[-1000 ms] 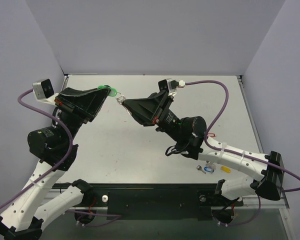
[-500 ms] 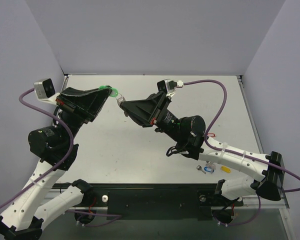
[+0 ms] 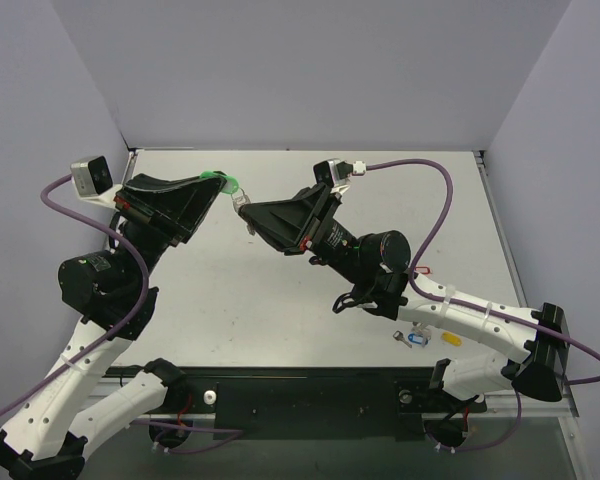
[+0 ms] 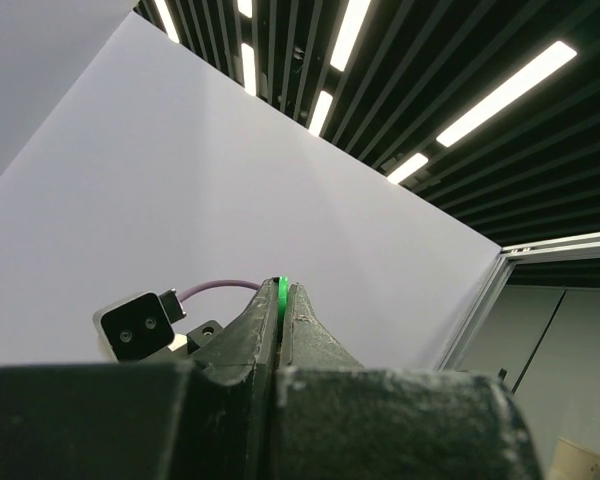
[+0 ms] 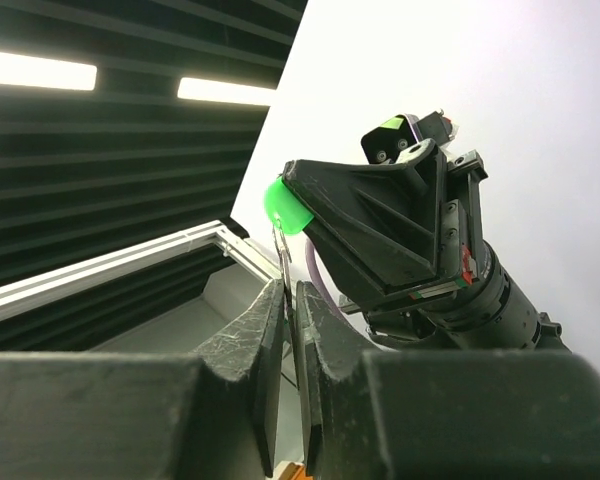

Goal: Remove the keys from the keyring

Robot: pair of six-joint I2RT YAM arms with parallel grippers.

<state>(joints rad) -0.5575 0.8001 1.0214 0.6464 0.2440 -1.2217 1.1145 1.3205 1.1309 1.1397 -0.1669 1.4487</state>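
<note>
Both grippers are raised above the far middle of the table, tips nearly touching. My left gripper (image 3: pixel 218 184) is shut on the green-headed key (image 3: pixel 223 180); its green edge shows between the fingertips in the left wrist view (image 4: pixel 281 292). My right gripper (image 3: pixel 244 204) is closing on a thin silver piece (image 5: pixel 283 248) that hangs from the green head (image 5: pixel 284 210); it is either the bare silver key or the keyring, I cannot tell which. In the top view that silver piece (image 3: pixel 238 198) bridges the two grippers. The wire loop itself is small but can be made out.
A small blue and silver object (image 3: pixel 416 339) and a yellow piece (image 3: pixel 449 340) lie on the table near the right arm's base. The table's black front rail (image 3: pixel 310 390) runs along the near edge. Grey walls close in the back and sides.
Only the right gripper has shifted very slightly, with the key set between the two grippers. The left gripper's grip is unchanged.
</note>
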